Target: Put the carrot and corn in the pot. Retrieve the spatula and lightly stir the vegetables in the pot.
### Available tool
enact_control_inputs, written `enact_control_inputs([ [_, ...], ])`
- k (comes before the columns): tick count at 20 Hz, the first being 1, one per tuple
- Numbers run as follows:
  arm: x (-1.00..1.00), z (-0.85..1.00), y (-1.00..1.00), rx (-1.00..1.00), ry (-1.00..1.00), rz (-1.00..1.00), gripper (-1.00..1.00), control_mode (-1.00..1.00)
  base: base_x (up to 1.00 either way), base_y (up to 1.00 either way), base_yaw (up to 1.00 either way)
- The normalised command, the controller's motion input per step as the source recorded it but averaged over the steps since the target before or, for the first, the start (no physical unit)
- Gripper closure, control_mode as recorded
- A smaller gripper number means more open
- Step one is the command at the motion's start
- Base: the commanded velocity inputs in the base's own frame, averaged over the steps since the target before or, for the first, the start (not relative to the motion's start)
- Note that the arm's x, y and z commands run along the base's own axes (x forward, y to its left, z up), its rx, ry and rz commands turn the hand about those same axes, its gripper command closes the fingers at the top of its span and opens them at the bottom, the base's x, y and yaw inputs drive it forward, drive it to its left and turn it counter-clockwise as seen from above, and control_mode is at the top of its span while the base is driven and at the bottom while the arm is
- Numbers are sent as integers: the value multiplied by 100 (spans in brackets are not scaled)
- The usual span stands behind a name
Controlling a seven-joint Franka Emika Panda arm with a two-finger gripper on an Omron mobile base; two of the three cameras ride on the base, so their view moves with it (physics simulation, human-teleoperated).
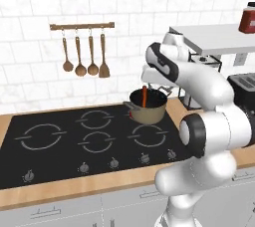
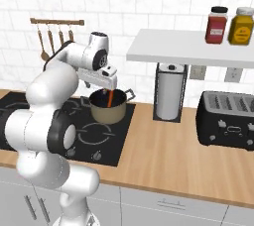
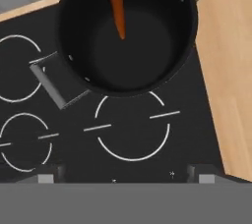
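The tan-bronze pot (image 1: 149, 113) (image 2: 107, 112) stands on the back right burner of the black cooktop (image 1: 60, 141). The orange-red carrot (image 1: 144, 96) (image 2: 109, 98) stands tilted inside the pot, its upper end poking above the rim. In the hand view the carrot (image 3: 114, 2) points down into the pot's dark inside (image 3: 170, 56). My gripper (image 1: 151, 85) (image 2: 106, 84) (image 3: 125, 175) hovers just above the pot, open, with nothing between its fingers. The corn and the spatula are out of view.
Wooden spoons and a wooden spatula (image 1: 83, 56) hang on a wall rail behind the stove. To the right of the pot, a paper towel roll (image 2: 169, 91) and a black toaster (image 2: 225, 116) stand on the wooden counter, under a white shelf (image 2: 188, 46) with two jars.
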Motion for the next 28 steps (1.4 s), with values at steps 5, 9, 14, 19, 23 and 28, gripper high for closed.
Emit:
enact_control_inputs([
  [5,-90,-12,10,-9,24,0,-100,-100,0,0,0],
  [9,-65,-45,0,-16,7,2,-100,-100,0,0,0],
  [14,-28,-38,2,-11,6,0,-100,100,-9,0,0],
  [19,0,0,0,0,0,0,-100,100,-73,17,0],
  [23,0,0,0,0,0,0,-100,100,-82,77,0],
  [28,0,0,0,0,0,0,-100,100,-20,100,-1],
])
